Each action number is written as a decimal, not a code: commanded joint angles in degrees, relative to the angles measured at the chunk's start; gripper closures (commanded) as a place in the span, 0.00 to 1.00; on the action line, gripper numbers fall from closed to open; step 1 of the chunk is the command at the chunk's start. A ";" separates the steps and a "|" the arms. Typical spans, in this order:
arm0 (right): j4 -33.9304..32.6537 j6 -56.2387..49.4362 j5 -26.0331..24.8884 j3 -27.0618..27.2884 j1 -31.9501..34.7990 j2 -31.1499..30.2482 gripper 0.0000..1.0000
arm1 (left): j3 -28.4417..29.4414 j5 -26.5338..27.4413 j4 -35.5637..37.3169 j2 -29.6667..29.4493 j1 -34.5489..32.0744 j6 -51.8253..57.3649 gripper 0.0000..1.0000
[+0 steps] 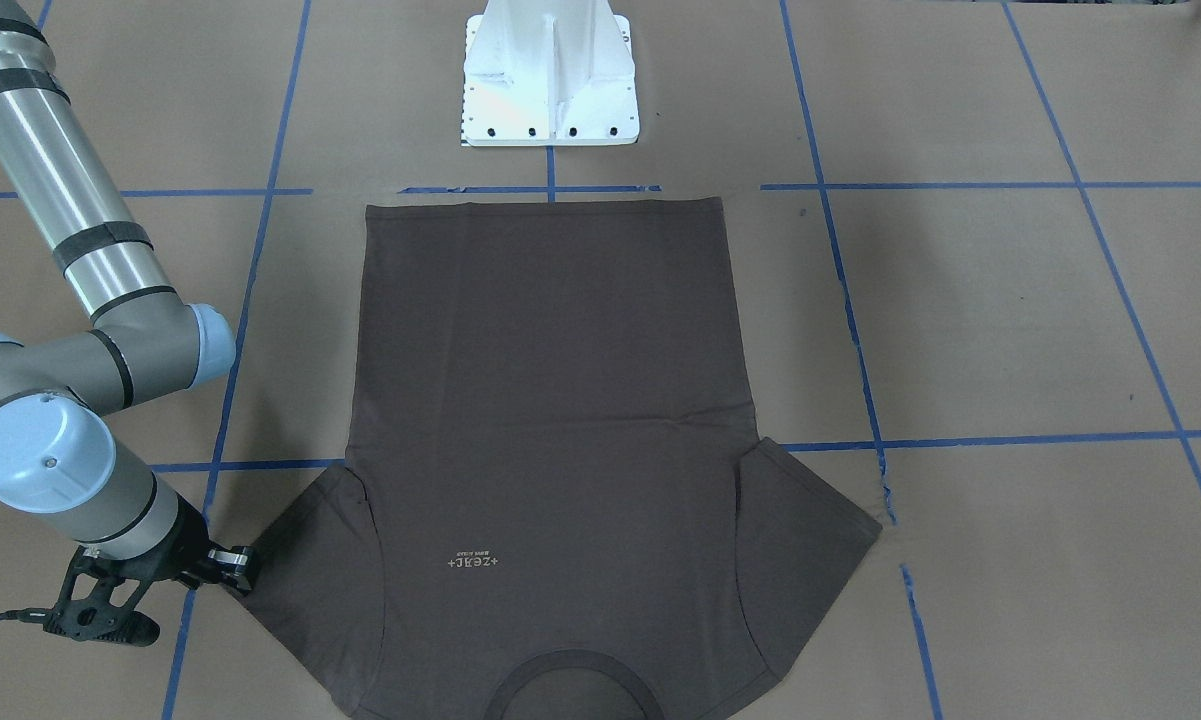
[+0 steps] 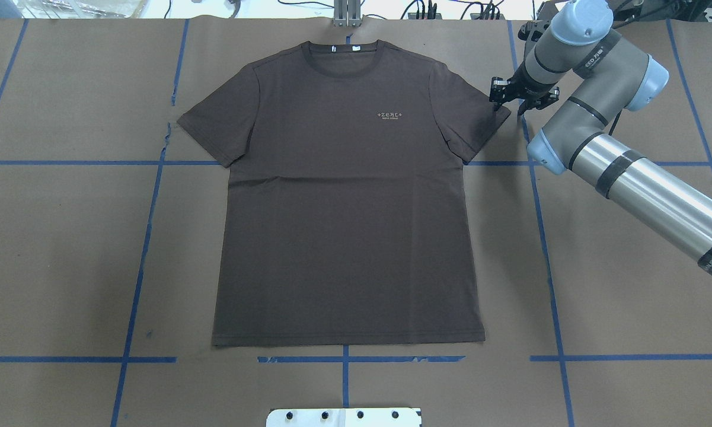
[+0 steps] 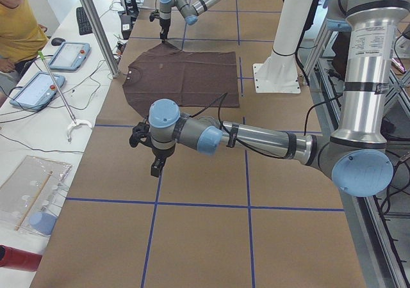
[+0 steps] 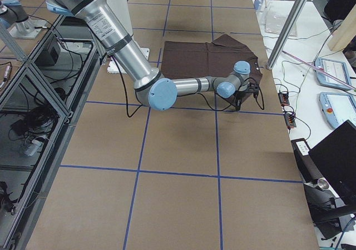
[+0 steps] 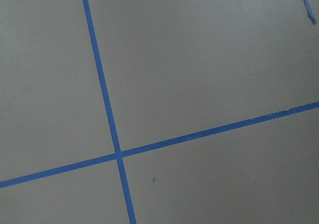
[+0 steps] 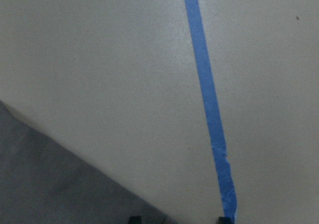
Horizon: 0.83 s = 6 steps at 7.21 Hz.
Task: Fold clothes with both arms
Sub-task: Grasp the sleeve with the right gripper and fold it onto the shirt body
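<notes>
A dark grey-brown T-shirt (image 2: pixel 344 219) lies on brown paper (image 2: pixel 628 296) gridded with blue tape (image 2: pixel 142 249).

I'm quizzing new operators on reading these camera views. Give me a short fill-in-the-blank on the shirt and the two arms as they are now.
1. The T-shirt lies ____ on the table, front side up.
2. The right gripper is at the tip of one of the shirt's ____.
3. The left wrist view shows only brown paper and ____ tape lines.
4. The shirt's collar points ____ from the white pedestal base.

Missing words: flat; sleeves; blue; away
</notes>
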 commanded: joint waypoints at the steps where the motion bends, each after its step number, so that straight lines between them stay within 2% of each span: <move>1: 0.00 0.00 0.03 -0.02 -0.21 0.00 0.80 | -0.03 0.00 -0.01 0.09 0.00 0.01 0.00; 2: -0.09 0.09 0.03 -0.10 -0.29 0.00 1.00 | -0.03 0.00 -0.01 0.09 0.00 0.01 0.00; 5: -0.09 0.26 0.03 0.51 -0.29 1.93 1.00 | -0.21 0.00 -0.01 0.09 0.00 0.01 0.00; 6: -0.35 2.09 0.12 2.60 -0.47 3.16 1.00 | -0.21 0.00 -0.01 0.09 0.00 0.01 0.00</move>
